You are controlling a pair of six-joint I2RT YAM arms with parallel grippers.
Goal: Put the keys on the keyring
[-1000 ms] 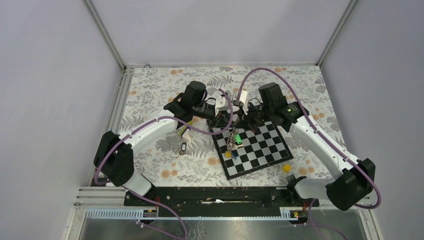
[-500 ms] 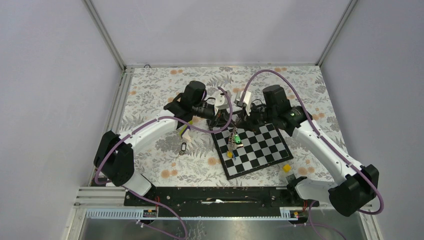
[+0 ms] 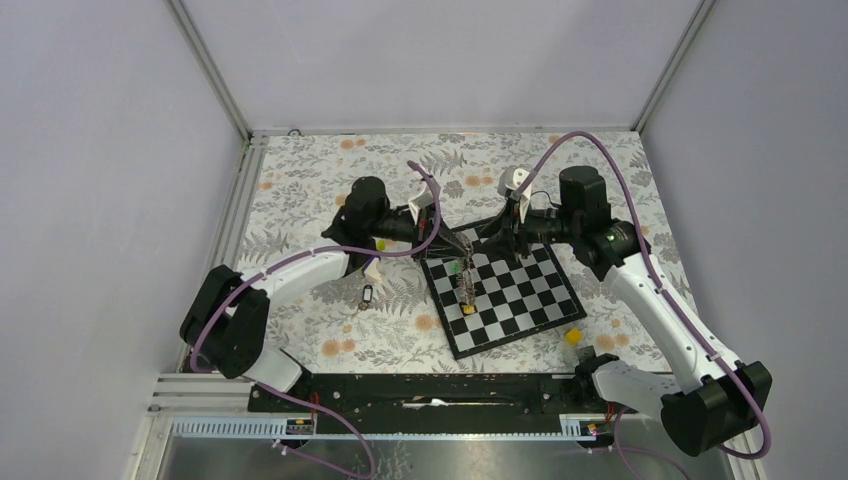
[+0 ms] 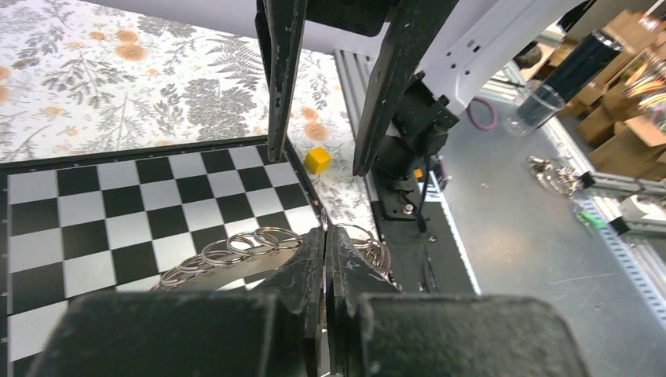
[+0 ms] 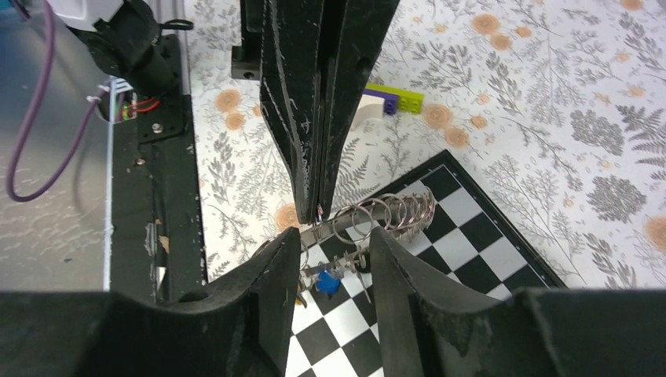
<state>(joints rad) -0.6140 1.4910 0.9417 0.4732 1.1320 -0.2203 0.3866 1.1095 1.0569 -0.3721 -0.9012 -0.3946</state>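
Top external: a large grey metal keyring (image 3: 463,285) with a ridged coil rim, small green- and yellow-headed keys (image 3: 453,268) hanging at it, is held over the black-and-white chessboard's (image 3: 520,300) left edge; a black-headed key (image 3: 367,296) lies left of the board. Left wrist: the left gripper (image 4: 324,233) is seen pressed together on the ring. Right wrist: the right gripper (image 5: 334,239) is spread just beside it.

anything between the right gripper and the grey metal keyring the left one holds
Nothing visible. The open right gripper faces the ridged grey metal keyring directly; only the shut left gripper, pinching the ring's rim, is beside it.
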